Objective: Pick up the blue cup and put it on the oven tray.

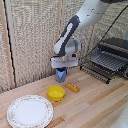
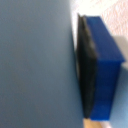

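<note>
The blue cup (image 1: pixel 61 76) stands upright near the back of the wooden table, under my gripper (image 1: pixel 62 69), which comes down over its top. In the wrist view the cup's wall (image 2: pixel 35 65) fills most of the picture. One black pad (image 2: pixel 86 70) on a blue finger stands close beside the wall with a thin gap; the other finger is hidden. Whether the cup rests on the table or hangs just above it I cannot tell. The oven tray (image 1: pixel 107 62), a dark wire rack, sticks out of the oven at the exterior view's right, well apart from the cup.
A black toaster oven (image 1: pixel 117 47) stands behind the tray. A yellow bowl (image 1: pixel 56 92) and a small orange piece (image 1: pixel 73 88) lie in front of the cup. A round white patterned plate (image 1: pixel 30 111) lies at the front left. A woven screen backs the table.
</note>
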Motion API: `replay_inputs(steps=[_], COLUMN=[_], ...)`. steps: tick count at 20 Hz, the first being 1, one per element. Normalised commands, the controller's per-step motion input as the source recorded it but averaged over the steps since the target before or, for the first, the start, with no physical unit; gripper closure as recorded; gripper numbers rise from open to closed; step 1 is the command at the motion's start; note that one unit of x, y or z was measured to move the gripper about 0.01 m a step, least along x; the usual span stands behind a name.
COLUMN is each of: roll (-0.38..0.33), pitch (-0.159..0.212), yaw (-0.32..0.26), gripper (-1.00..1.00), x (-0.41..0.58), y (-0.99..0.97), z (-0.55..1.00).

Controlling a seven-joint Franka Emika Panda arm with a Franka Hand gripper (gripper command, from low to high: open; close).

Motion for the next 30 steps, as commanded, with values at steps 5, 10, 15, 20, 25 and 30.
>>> replay_inputs(steps=[5, 10, 15, 20, 25, 30], roll=[0.0, -0.001, 0.0, 0.0, -0.007, -0.111], pitch=[0.011, 0.019, 0.082, 0.072, 0.085, 0.067], yaw=[-0.137, -0.16, -0.216, -0.264, -0.197, -0.041], gripper=[1.0, 1.0, 1.0, 1.0, 1.0, 1.0], x=[-0.037, 0.084, 0.118, 0.086, 0.051, 0.006], y=[-0.27, -0.34, -0.49, -0.38, -0.58, -0.84], z=[0.93, 0.99, 0.82, 0.6, 0.55, 0.29])
